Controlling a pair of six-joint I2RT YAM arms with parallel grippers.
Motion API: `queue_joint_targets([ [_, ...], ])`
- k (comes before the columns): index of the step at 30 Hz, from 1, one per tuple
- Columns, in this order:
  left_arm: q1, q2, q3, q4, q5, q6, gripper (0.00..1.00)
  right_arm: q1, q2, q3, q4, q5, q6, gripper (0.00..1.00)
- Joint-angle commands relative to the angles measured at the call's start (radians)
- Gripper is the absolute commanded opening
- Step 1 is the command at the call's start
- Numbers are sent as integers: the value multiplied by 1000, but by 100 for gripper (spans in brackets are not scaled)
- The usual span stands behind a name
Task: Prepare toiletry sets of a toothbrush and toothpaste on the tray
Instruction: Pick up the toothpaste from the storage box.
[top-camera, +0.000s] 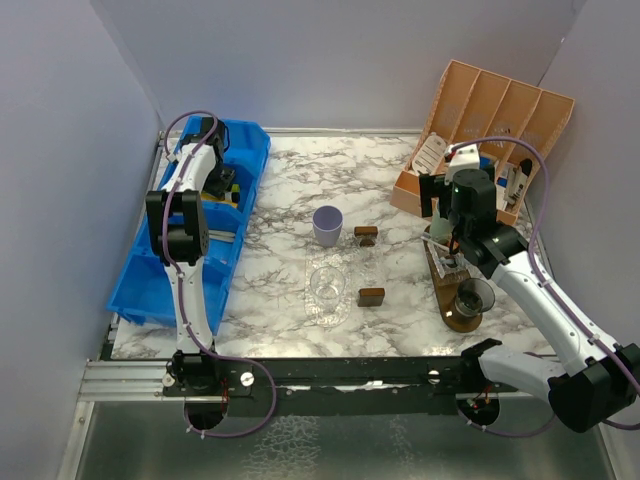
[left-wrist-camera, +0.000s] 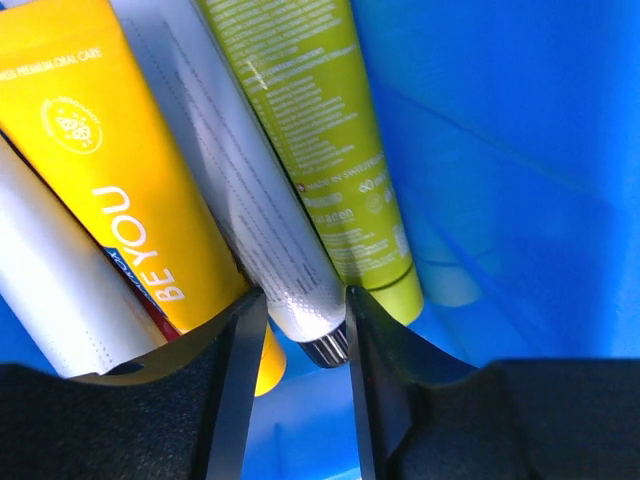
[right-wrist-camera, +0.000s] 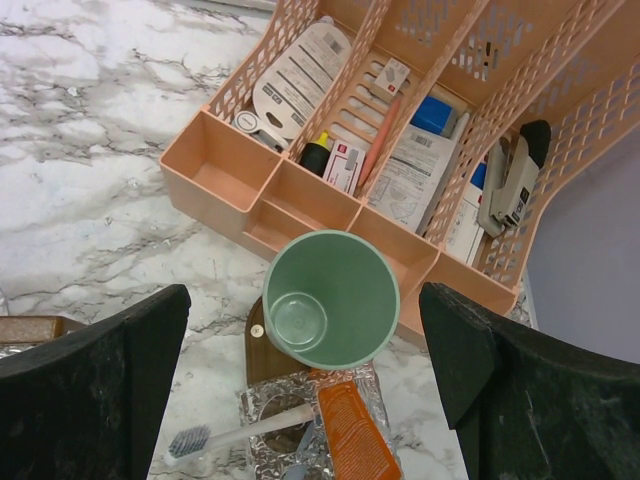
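In the left wrist view my left gripper (left-wrist-camera: 305, 335) is down in the blue bin (left-wrist-camera: 500, 150). Its fingers stand on either side of the cap end of a white toothpaste tube (left-wrist-camera: 250, 200), close against it. The tube lies between a yellow tube (left-wrist-camera: 100, 150) and a green tube (left-wrist-camera: 320, 130). My right gripper (right-wrist-camera: 305, 340) hangs wide open above the mint green cup (right-wrist-camera: 335, 300), which stands on the wooden tray (right-wrist-camera: 262, 350). A toothbrush (right-wrist-camera: 240, 435) and an orange tube (right-wrist-camera: 350, 440) lie on foil beside that cup. A smoky cup (top-camera: 474, 297) stands at the tray's near end.
A lilac cup (top-camera: 327, 225) and a clear cup (top-camera: 327, 285) stand mid-table, with two small brown blocks (top-camera: 366, 233) (top-camera: 371, 296) to their right. A peach organiser (top-camera: 490, 110) full of small items stands just behind the tray. The blue bin (top-camera: 160, 280) runs along the left edge.
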Motion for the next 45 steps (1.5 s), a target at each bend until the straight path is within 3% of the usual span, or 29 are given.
queue_joint_targets([
  [1,22,66,24,-65,-33,-42,40,0,-4,-21,46,39,-37,100],
  [15,22,166,45,-100,-54,-138,39,0,-8,-42,37,40,-14,100],
  [19,15,170,53,-137,-65,-125,50,0,-9,-46,34,43,-11,100],
  [24,8,129,2,-184,-127,-95,47,0,-13,-50,33,50,0,100],
  [35,3,184,9,-164,-47,-204,51,0,-20,-65,41,42,3,100],
  [36,3,190,16,-162,-34,-207,49,0,-23,-66,41,43,0,100],
  [40,4,173,24,-161,-24,-201,21,0,-32,-72,37,49,3,100],
  [45,17,82,-9,-161,-18,-215,12,0,-38,-75,38,57,3,100],
])
